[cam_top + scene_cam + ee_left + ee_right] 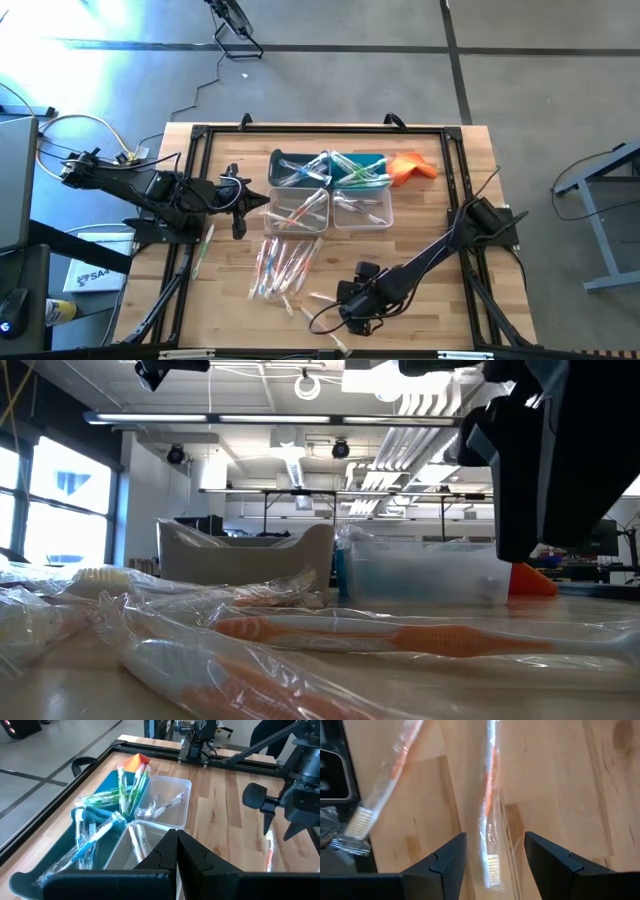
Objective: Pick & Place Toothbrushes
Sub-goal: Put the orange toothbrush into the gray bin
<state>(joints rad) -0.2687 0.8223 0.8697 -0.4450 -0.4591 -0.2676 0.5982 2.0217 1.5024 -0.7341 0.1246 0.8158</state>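
The right gripper hovers over a wrapped orange-handled toothbrush on the desk, its fingers spread either side of it, well away from the clear bins. The left gripper, fingers pressed together, waits beside those bins.

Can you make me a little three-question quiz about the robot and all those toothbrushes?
1. True or false: the right gripper has its fingers open over an orange-handled toothbrush.
2. The left gripper is: A) shut B) wide open C) holding a brush.
3. Fill in: the orange cloth lies beside the ____ bins, not among the loose pile.

Key: 1 true; 2 A; 3 teal.
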